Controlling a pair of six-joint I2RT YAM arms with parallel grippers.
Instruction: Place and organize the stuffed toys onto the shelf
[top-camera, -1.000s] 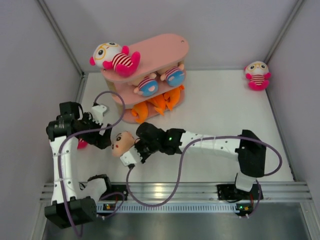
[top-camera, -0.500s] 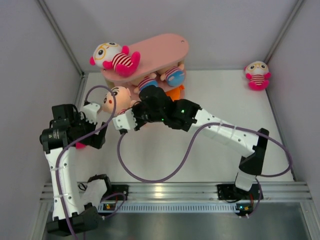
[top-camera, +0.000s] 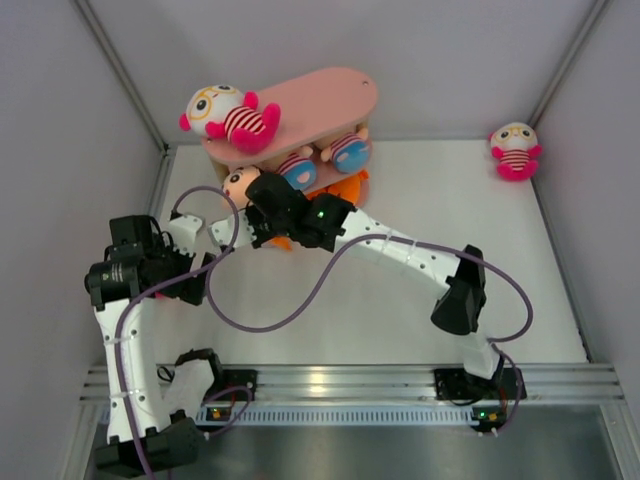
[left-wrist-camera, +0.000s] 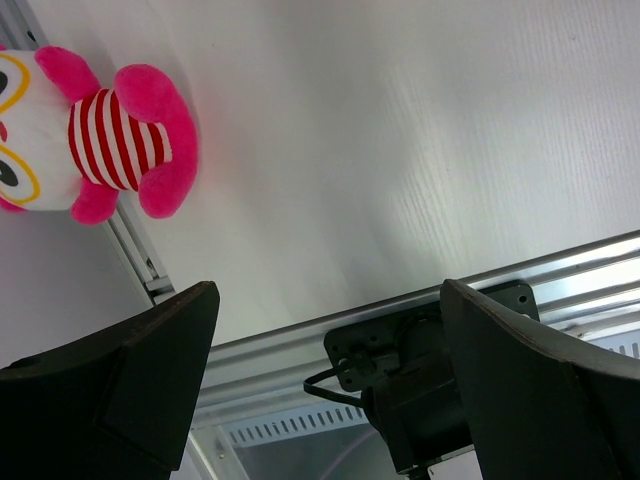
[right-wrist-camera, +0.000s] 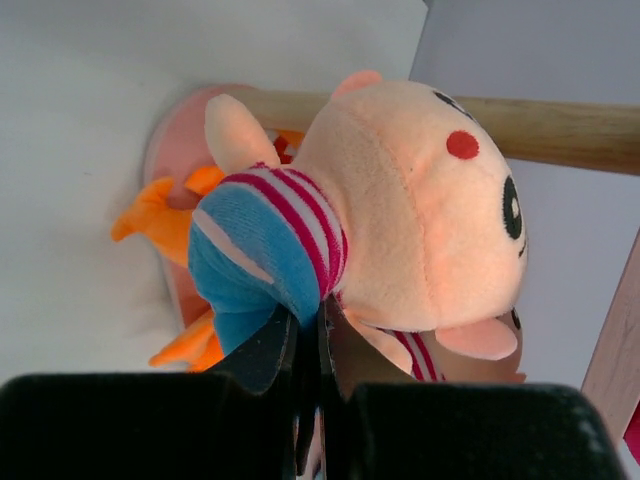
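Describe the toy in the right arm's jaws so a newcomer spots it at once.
Find the pink shelf at the back, then its left end, where the right gripper reaches in. The peach-headed doll in its jaws has a striped shirt and blue bottom. Its two look-alikes lie on the shelf's middle level; only this one is clamped.

Left gripper wide open, dark fingers at the bottom corners of the frame, nothing between them. White desk fills most of the view. Top left: one stuffed toy, white head, yellow glasses, magenta limbs, red-and-white striped shirt, lying on the desk at its edge, head cut by the frame. Aluminium rail runs across below, with a black mount and thin cable on it.
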